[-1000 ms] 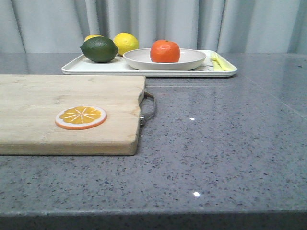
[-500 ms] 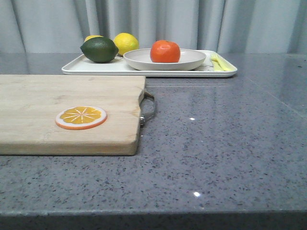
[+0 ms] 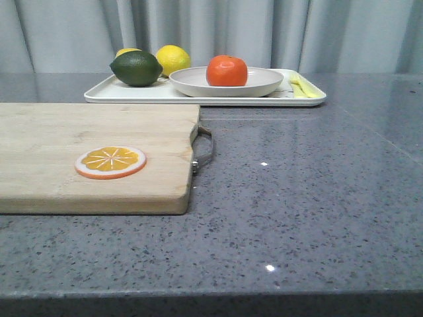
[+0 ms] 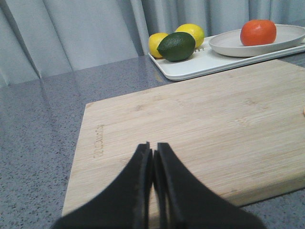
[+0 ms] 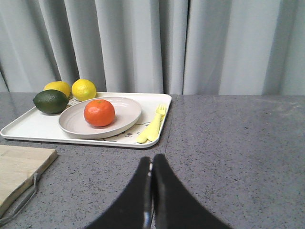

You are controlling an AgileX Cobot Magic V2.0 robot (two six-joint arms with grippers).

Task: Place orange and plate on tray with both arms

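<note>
The orange [image 3: 227,70] sits in the off-white plate [image 3: 264,82], and the plate rests on the white tray [image 3: 106,94] at the back of the counter. The wrist views show the same: orange [image 5: 99,112] on plate [image 5: 126,114] on tray [image 5: 28,127], and orange [image 4: 258,32] on plate [image 4: 286,38]. My left gripper [image 4: 152,147] is shut and empty, held over the wooden cutting board [image 4: 200,124]. My right gripper [image 5: 152,160] is shut and empty over the grey counter, short of the tray. Neither gripper shows in the front view.
On the tray also lie a dark green lime [image 3: 135,68], a yellow lemon [image 3: 173,59] with another behind the lime, and a yellow fork [image 5: 151,125]. The cutting board [image 3: 92,155] carries a flat orange slice [image 3: 110,162] and has a metal handle [image 3: 205,148].
The front view has shifted a pixel or two; nothing on the counter has moved.
</note>
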